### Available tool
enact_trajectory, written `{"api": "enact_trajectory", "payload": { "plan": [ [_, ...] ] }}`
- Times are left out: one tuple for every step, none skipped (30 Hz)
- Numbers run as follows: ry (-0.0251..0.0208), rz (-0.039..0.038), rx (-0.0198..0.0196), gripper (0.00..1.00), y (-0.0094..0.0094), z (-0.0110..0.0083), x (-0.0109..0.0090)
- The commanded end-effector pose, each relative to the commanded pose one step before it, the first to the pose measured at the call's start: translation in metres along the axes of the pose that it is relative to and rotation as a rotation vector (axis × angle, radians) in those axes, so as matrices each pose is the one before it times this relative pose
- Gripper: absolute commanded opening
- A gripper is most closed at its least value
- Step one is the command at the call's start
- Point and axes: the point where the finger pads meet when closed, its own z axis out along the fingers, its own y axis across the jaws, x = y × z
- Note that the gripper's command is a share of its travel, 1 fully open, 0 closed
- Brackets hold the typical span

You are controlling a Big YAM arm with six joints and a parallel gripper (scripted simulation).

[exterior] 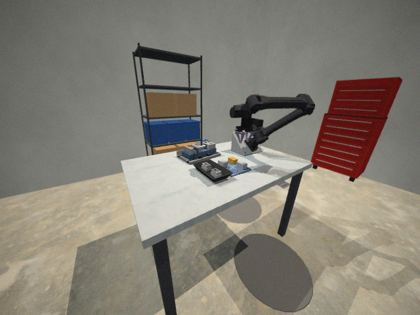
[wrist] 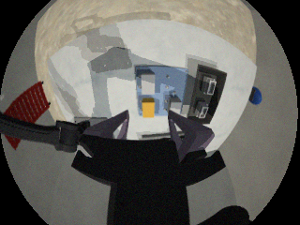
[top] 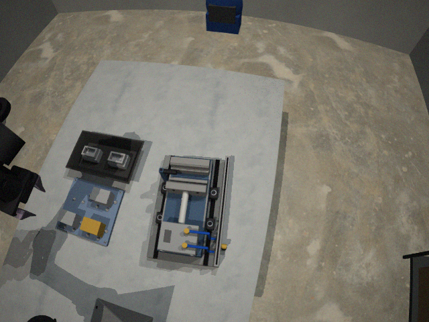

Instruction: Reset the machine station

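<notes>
My gripper (top: 38, 202) (exterior: 245, 136) (wrist: 148, 113) is open and empty, high above the table beyond the infeed plate's outer edge. The blue infeed plate (top: 76, 204) (wrist: 159, 75) carries two gray blanks, one (top: 100, 195) (wrist: 147, 83) or the other (top: 69, 219) near its edges, and a brass blank (top: 90, 225) (exterior: 232, 159). Whether any rests on a pin cannot be told. Two finished parts (top: 118, 158) (exterior: 216, 172) (wrist: 209, 86) stand pocket up in the black tray (top: 135, 164). The vise (top: 173, 208) is open; I see no blank between the fixed jaw (top: 190, 162) and moving jaw (top: 185, 187).
Blue hoses (top: 199, 232) with yellow fittings stand at the vise's hose end. The work stop (top: 169, 171) reaches between the jaws from one side. The gray arm base (top: 117, 312) (exterior: 241, 144) stands at the table's edge. A red cabinet (exterior: 352, 135) and a shelf rack (exterior: 169, 88) are beyond the table.
</notes>
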Motion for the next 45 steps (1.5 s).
{"api": "enact_trajectory", "payload": {
  "plan": [
    [0.00857, -0.04656, 0.02521, 0.64, -0.00854, -0.00891, -0.01281],
    [0.00001, 0.00019, 0.00008, 0.64, -0.00002, -0.00002, 0.00004],
    [0.00000, 0.00021, 0.00005, 0.64, -0.00002, -0.00001, 0.00005],
    [0.00000, 0.00020, 0.00001, 0.64, -0.00002, 0.00000, 0.00005],
    [-0.00001, 0.00018, -0.00002, 0.64, -0.00002, 0.00002, 0.00005],
    [-0.00003, 0.00011, -0.00018, 0.64, 0.00000, 0.00011, 0.00004],
    [-0.00008, 0.00002, -0.00053, 0.64, 0.00003, 0.00030, 0.00004],
    [-0.00016, 0.00016, -0.00086, 0.64, 0.00007, 0.00054, 0.00013],
    [-0.00025, 0.00046, -0.00125, 0.64, 0.00012, 0.00085, 0.00030],
    [-0.00043, 0.00108, -0.00198, 0.64, 0.00025, 0.00125, 0.00050],
    [-0.00073, 0.00221, -0.00319, 0.64, 0.00051, 0.00175, 0.00073],
    [-0.00107, 0.00355, -0.00461, 0.64, 0.00081, 0.00232, 0.00102],
    [-0.00122, 0.00383, -0.00537, 0.64, 0.00082, 0.00265, 0.00111],
    [-0.00102, 0.00360, -0.00384, 0.64, 0.00069, 0.00258, 0.00095],
    [-0.00081, 0.00309, -0.00225, 0.64, 0.00063, 0.00248, 0.00071],
    [0.00000, 0.00000, 0.00000, 0.64, 0.00000, 0.00000, 0.00000],
    [0.00000, 0.00000, 0.00000, 0.64, 0.00000, 0.00000, 0.00000],
    [-0.00073, 0.00234, -0.00161, 0.64, 0.00059, 0.00248, 0.00049],
    [-0.00065, 0.00168, -0.00104, 0.64, 0.00056, 0.00250, 0.00030],
    [-0.00049, 0.00110, -0.00055, 0.64, 0.00053, 0.00255, 0.00015],
    [-0.00036, 0.00058, -0.00012, 0.64, 0.00053, 0.00262, 0.00001],
    [-0.00023, 0.00013, 0.00026, 0.64, 0.00051, 0.00270, -0.00010],
    [-0.00015, -0.00027, 0.00059, 0.64, 0.00050, 0.00278, -0.00021],
    [-0.00015, -0.00026, 0.00053, 0.64, 0.00045, 0.00297, -0.00019],
    [-0.00015, -0.00023, 0.00045, 0.64, 0.00040, 0.00315, -0.00016],
    [-0.00015, -0.00020, 0.00037, 0.64, 0.00036, 0.00333, -0.00014],
    [-0.00011, -0.00017, 0.00031, 0.64, 0.00033, 0.00348, -0.00012],
    [-0.00008, -0.00015, 0.00026, 0.64, 0.00029, 0.00362, -0.00010],
    [-0.00006, -0.00014, 0.00022, 0.64, 0.00028, 0.00374, -0.00008],
    [-0.00005, -0.00012, 0.00018, 0.64, 0.00026, 0.00385, -0.00007],
    [-0.00003, -0.00011, 0.00015, 0.64, 0.00024, 0.00394, -0.00006],
    [-0.00001, -0.00010, 0.00013, 0.64, 0.00022, 0.00400, -0.00005],
    [0.00000, 0.00000, 0.00000, 0.64, 0.00000, 0.00000, 0.00000],
    [0.00000, 0.00000, 0.00000, 0.64, 0.00000, 0.00000, 0.00000],
    [-0.00002, 0.00084, -0.00081, 0.64, 0.00012, 0.00432, 0.00024],
    [-0.00009, 0.00075, -0.00073, 0.64, 0.00012, 0.00433, 0.00020],
    [-0.00012, 0.00089, -0.00087, 0.64, 0.00011, 0.00439, 0.00024],
    [-0.00012, 0.00106, -0.00104, 0.64, 0.00009, 0.00444, 0.00028],
    [-0.00009, 0.00117, -0.00115, 0.64, 0.00008, 0.00445, 0.00032],
    [-0.00006, 0.00129, -0.00127, 0.64, 0.00006, 0.00445, 0.00036],
    [-0.00004, 0.00145, -0.00144, 0.64, 0.00005, 0.00445, 0.00041],
    [-0.00001, 0.00162, -0.00161, 0.64, 0.00004, 0.00443, 0.00046],
    [0.00002, 0.00138, -0.00137, 0.64, 0.00006, 0.00428, 0.00039],
    [0.00007, 0.00118, -0.00117, 0.64, 0.00007, 0.00412, 0.00034],
    [0.00011, 0.00100, -0.00100, 0.64, 0.00007, 0.00395, 0.00029]
  ]
}}
